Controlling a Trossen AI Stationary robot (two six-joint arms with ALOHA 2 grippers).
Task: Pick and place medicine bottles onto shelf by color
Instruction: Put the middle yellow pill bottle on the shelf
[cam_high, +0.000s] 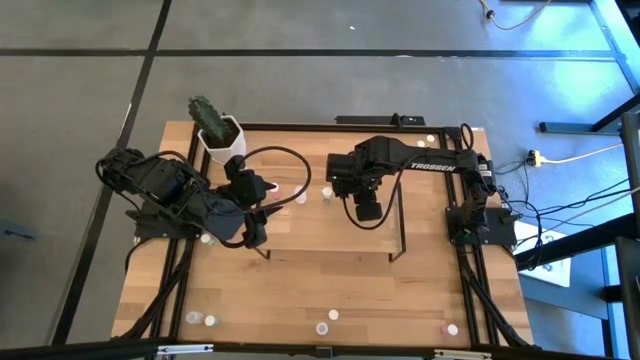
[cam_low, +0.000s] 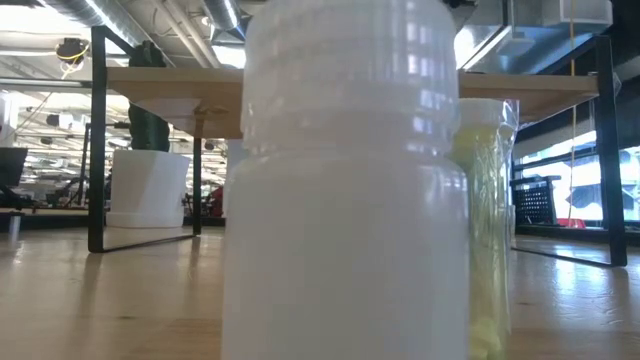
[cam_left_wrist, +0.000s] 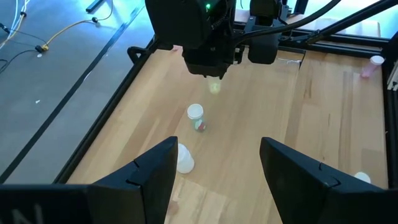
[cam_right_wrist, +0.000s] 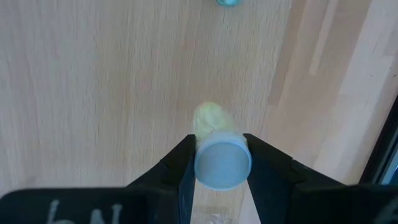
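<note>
Right end effector (cam_right_wrist: 219, 163) clenched on a yellow bottle (cam_right_wrist: 214, 121) above the shelf (cam_high: 320, 235); left end effector (cam_left_wrist: 217, 165) released

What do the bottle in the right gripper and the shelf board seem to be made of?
The yellow bottle held in the right gripper looks like translucent plastic with a smooth, matte pale cap; its body lets light through. The shelf board looks like light wood, with visible grain and a dull finish, on thin black end frames, probably metal.
</note>
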